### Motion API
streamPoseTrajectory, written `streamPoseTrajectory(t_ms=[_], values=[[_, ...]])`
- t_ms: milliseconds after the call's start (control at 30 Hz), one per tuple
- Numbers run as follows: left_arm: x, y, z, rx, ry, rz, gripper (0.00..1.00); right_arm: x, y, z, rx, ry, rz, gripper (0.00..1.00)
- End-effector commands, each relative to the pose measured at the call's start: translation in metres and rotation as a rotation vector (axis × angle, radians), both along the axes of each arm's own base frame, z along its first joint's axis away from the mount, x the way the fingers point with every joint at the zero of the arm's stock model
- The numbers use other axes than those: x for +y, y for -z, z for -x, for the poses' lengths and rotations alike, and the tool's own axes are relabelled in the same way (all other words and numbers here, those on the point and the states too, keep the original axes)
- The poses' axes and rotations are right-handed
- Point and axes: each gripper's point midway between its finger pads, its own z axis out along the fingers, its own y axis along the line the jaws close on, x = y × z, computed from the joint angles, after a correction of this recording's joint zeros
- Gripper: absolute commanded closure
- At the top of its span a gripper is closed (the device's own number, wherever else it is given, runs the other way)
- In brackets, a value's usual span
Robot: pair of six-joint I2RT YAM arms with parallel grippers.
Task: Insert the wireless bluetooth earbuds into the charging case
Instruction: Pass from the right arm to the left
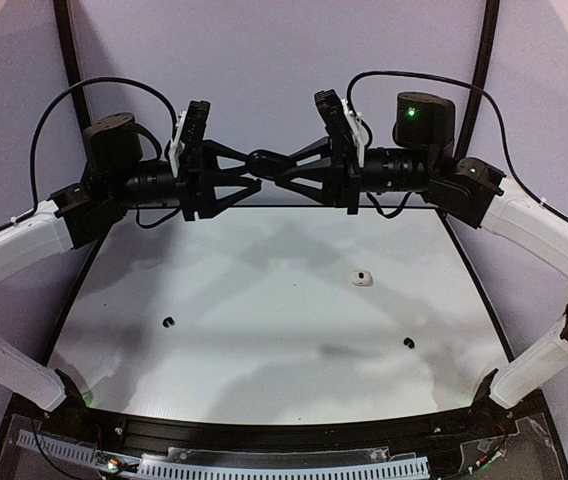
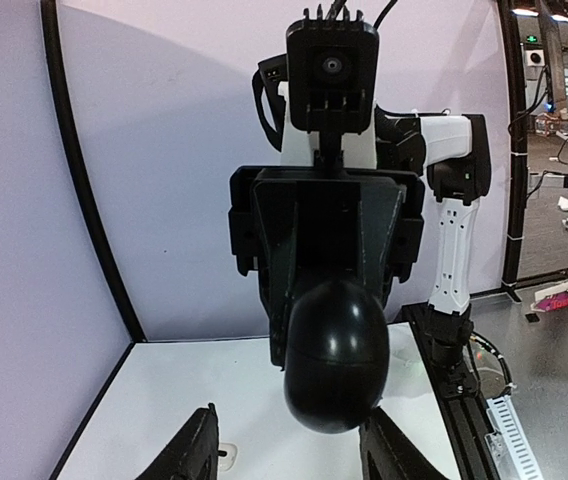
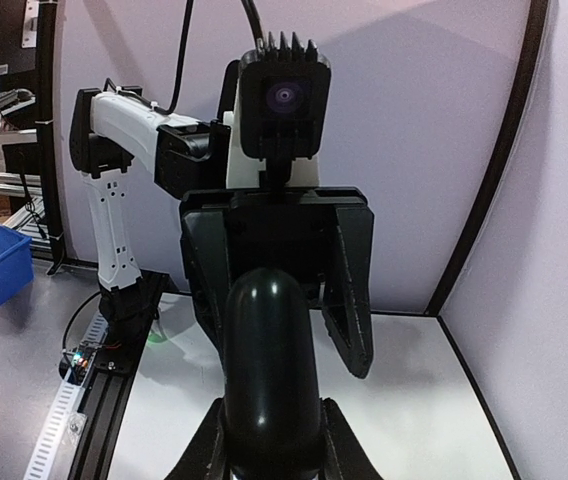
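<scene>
Right wrist view, foreground: the right gripper point(image 3: 271, 450) is clamped on a black, egg-shaped charging case point(image 3: 269, 350), with one of its fingers point(image 3: 346, 448) pressed to each flank. Facing it, the left gripper point(image 1: 251, 172) stands with jaws apart, its fingers to either side of the case's far end; no contact can be made out. Both arms are raised, so the case hangs in the air between them, well above the table point(image 1: 264, 390).

The earbuds lie loose on that table, well apart from one another: a left black earbud point(image 1: 169, 322) and a right black earbud point(image 1: 408, 342) nearer the right arm's base (a small white piece lies right of centre). None is in the case. The left wrist view shows a fine seam running round the shell, so the lid appears closed.

Step in hand, as judged: opening the case. The right gripper anchors the body while the left takes the lid. To do it well, the left fingers should close only on the half beyond the seam, and squarely, not on the rounded tip where they would slide off. The lid should then be swung about its hinge rather than pulled straight, lest the smooth shell slip from the right grip. Keeping the pair over the table's middle means a dropped case lands within reach.
</scene>
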Motion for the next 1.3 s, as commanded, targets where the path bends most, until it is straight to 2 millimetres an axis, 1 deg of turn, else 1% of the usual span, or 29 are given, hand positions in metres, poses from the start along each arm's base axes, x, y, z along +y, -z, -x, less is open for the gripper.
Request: streamPoseTrajectory(t_ms=[0,133,367,433,467,500,533,600,700,800,867,1000,1100,1200,1267], values=[[0.001,-0.018,0.006,-0.015,0.034,0.038,0.52,0.002,-0.009,-0.001,-0.017,-0.002,-0.025,1.00],[0.001,-0.021,0.010,-0.019,0.059,0.049,0.52,0.004,-0.005,-0.004,-0.007,0.004,-0.006,1.00],[0.001,-0.022,0.014,-0.012,0.082,0.056,0.53,0.006,-0.004,-0.005,-0.012,0.000,-0.010,1.00],[0.000,-0.020,0.013,-0.012,0.081,0.049,0.62,0.007,-0.005,-0.005,-0.015,-0.001,-0.011,1.00],[0.000,-0.019,0.013,-0.007,0.082,0.045,0.64,0.007,-0.005,-0.005,-0.016,0.000,-0.012,1.00],[0.000,-0.018,0.013,-0.008,0.083,0.043,0.70,0.007,-0.006,-0.004,-0.017,-0.003,-0.012,1.00],[0.000,-0.017,0.014,-0.007,0.085,0.039,0.73,0.007,-0.007,-0.004,-0.020,-0.002,-0.015,1.00],[0.000,-0.016,0.013,-0.005,0.084,0.036,0.72,0.007,-0.008,-0.005,-0.025,-0.002,-0.018,1.00],[0.001,-0.015,0.014,-0.001,0.083,0.035,0.62,0.006,-0.013,-0.003,-0.041,-0.006,-0.034,1.00],[0.001,-0.016,0.014,0.004,0.081,0.037,0.59,0.006,-0.016,-0.002,-0.045,-0.011,-0.041,1.00],[0.001,-0.017,0.014,0.001,0.081,0.040,0.60,0.007,-0.015,-0.001,-0.039,-0.015,-0.039,1.00],[0.001,-0.020,0.013,-0.005,0.078,0.047,0.64,0.009,-0.011,-0.002,-0.028,-0.015,-0.024,1.00],[0.001,-0.020,0.013,-0.002,0.075,0.045,0.64,0.011,-0.009,-0.002,-0.021,-0.017,-0.014,1.00],[0.000,-0.019,0.011,0.000,0.069,0.040,0.71,0.015,-0.008,-0.001,-0.023,-0.024,-0.004,1.00],[0.001,-0.020,0.011,-0.003,0.070,0.045,0.73,0.016,-0.007,-0.001,-0.021,-0.024,0.004,1.00]])
